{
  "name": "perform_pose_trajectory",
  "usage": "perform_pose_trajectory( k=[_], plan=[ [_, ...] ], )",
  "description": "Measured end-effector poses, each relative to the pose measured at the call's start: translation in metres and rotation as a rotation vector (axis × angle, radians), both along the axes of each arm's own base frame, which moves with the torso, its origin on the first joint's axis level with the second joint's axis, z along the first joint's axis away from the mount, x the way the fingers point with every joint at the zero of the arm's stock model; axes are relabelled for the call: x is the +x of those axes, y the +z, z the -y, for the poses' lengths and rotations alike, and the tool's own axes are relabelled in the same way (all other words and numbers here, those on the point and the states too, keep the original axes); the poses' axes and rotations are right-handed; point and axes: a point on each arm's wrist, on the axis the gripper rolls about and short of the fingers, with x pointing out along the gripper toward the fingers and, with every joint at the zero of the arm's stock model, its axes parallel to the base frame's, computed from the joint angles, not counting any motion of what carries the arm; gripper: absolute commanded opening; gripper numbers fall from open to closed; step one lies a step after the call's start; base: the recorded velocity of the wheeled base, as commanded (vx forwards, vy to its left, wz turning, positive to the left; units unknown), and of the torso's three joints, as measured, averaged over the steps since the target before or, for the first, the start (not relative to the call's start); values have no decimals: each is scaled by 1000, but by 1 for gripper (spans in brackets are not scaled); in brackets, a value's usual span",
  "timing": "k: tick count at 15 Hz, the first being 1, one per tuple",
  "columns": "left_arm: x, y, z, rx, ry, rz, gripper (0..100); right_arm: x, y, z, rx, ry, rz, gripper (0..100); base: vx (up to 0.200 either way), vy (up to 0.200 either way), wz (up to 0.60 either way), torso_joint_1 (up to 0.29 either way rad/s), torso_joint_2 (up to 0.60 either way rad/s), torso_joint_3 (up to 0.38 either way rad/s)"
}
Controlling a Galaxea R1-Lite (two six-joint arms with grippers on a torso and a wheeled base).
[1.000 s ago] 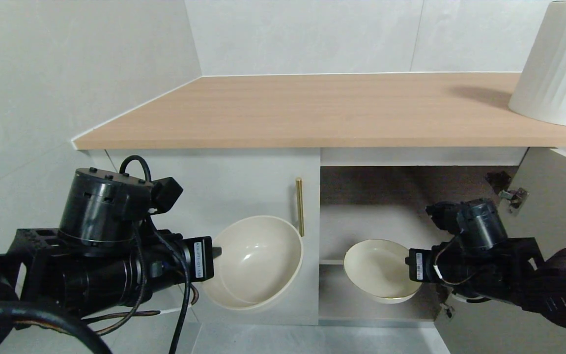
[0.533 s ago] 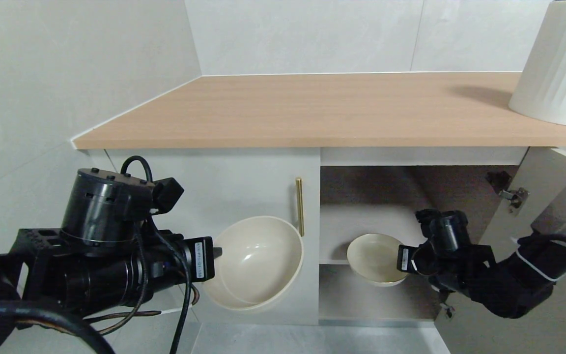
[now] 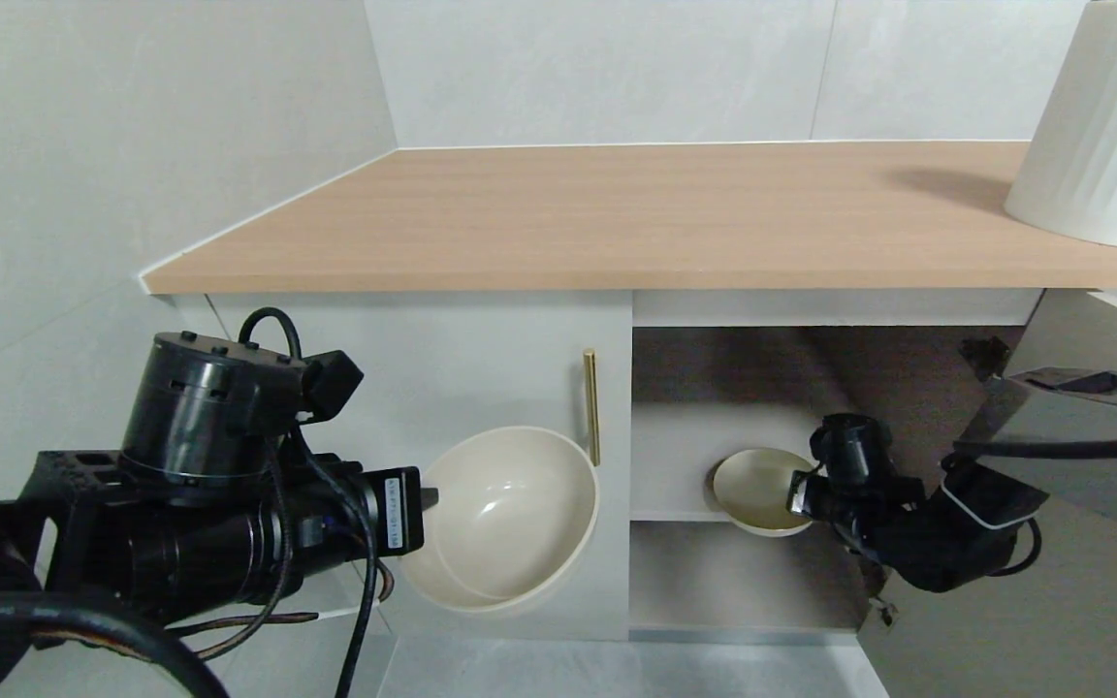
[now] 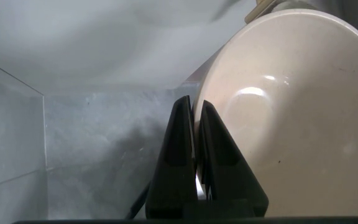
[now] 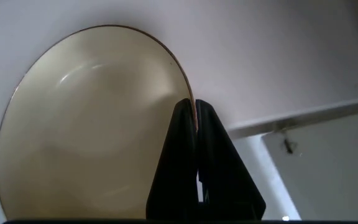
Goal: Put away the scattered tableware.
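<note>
Where the cabinet (image 3: 743, 388) gapes, the right end effector (image 3: 797, 497) pinches a bowl (image 3: 752, 488).

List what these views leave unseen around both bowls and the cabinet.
- Head view: whether the small bowl touches the cabinet shelf; the bowl and the right end effector cover the contact.
- Left wrist view: large bowl, part of its rim cut off by the picture's edge.
- Head view: white ribbed object on the countertop, cut by the top and right edges; unidentifiable.
</note>
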Motion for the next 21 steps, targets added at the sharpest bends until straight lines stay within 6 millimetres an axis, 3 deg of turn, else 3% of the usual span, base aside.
perform_pose_trajectory(
  k=[6, 12, 13, 18, 21],
  plan=[
    [0, -1, 0, 1, 0, -2, 0, 28, -10, 2, -13, -61, 45, 0, 0, 0, 0, 0, 0, 0],
    [1, -2, 1, 4, 0, -7, 0, 41, -13, 3, 19, -94, 75, 0, 0, 0, 0, 0, 0, 0],
    [1, -2, 1, 4, 0, -7, 0, 42, -13, 3, 20, -97, 77, 100, 0, 0, 0, 0, 0, 0],
    [1, -2, 1, 5, 0, -8, 0, 42, -5, 4, 58, -116, 99, 100, 0, 0, 0, 0, 0, 0],
    [4, -2, 3, 7, -10, 7, 0, 23, 15, 4, 90, -74, 76, 100, 0, 0, 0, 0, 0, 0]
  ],
)
